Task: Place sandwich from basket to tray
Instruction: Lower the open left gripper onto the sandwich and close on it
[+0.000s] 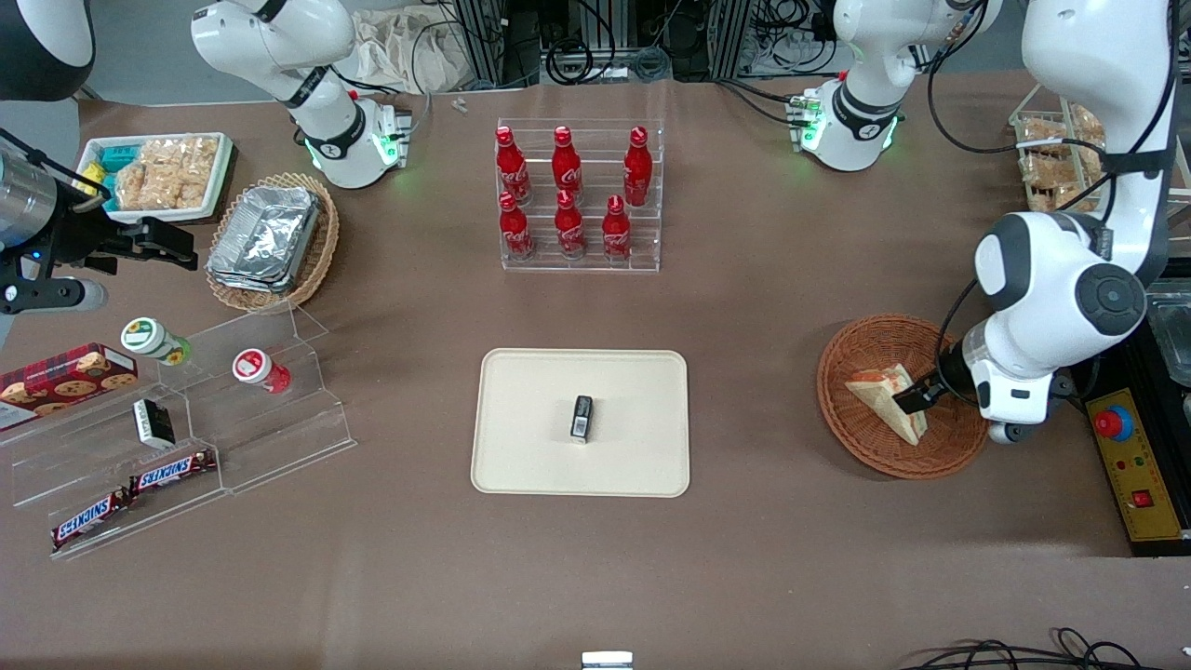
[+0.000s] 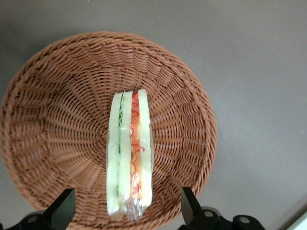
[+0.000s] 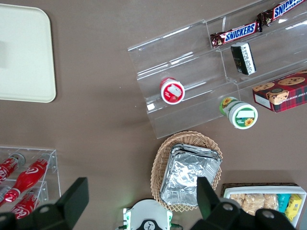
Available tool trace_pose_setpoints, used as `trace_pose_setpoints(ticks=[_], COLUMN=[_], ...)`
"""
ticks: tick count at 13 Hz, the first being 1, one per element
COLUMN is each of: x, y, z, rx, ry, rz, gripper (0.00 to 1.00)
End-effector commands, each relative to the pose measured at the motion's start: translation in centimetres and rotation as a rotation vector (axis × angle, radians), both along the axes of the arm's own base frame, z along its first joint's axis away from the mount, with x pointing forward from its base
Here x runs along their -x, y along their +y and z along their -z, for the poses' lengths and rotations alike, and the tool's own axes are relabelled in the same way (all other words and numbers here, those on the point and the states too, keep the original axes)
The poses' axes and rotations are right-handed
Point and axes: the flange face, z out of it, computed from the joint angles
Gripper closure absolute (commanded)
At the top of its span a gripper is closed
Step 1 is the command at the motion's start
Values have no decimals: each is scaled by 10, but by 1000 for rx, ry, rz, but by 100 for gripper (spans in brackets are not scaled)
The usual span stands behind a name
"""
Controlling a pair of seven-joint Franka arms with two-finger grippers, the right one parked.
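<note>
I can read "SNICKERS" on two brown candy bars (image 1: 173, 471) (image 1: 86, 518) lying on the lowest step of the clear acrylic stand (image 1: 279, 428). The six red bottles (image 1: 566, 192) in the clear rack carry white Coca-Cola script. I can make out nothing else legible.
</note>
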Motion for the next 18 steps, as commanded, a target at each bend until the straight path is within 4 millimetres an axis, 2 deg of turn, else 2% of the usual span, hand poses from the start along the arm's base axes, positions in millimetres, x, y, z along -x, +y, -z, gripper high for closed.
trace_pose_setpoints(ticks=[1, 4, 6, 9, 15, 16, 18], x=[9, 17, 22, 30, 29, 30, 30], y=[-3, -7, -11, -11, -9, -10, -9], z=[4, 17, 16, 26, 47, 49, 49], rx=[4, 5, 3, 0, 1, 2, 2], ry=[-34, -61, -54, -25, -34, -34, -40], rz=[-42, -48, -64, -65, -74, -73, -76], gripper=[1, 1, 1, 1, 1, 5, 19])
